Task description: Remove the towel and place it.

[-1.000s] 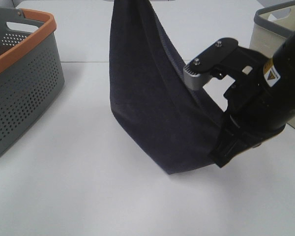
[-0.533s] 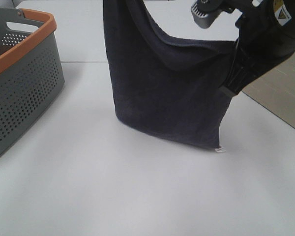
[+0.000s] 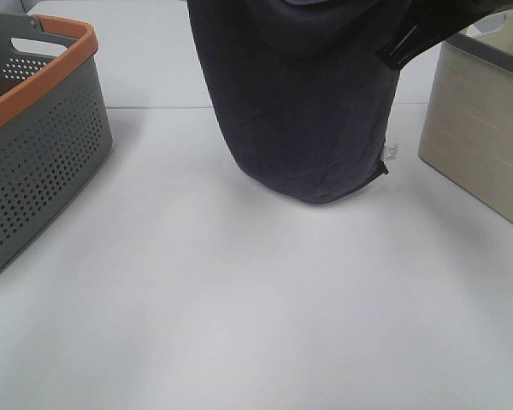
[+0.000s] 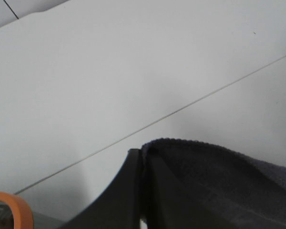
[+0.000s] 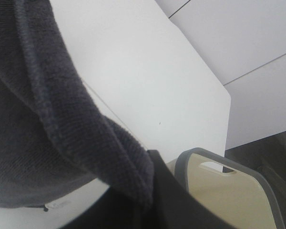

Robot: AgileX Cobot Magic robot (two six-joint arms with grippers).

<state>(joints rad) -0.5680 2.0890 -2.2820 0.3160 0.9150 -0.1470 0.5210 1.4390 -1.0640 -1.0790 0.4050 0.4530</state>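
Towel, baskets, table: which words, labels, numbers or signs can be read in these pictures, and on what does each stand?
No text is readable.
White tag on the towel: too small and blurred to read anything.
Grey basket and beige basket: no lettering visible.

The towel [image 3: 303, 102] is dark navy — perforated basket [image 3: 43, 162] grey with orange rim, bin [image 3: 479, 145] beige.
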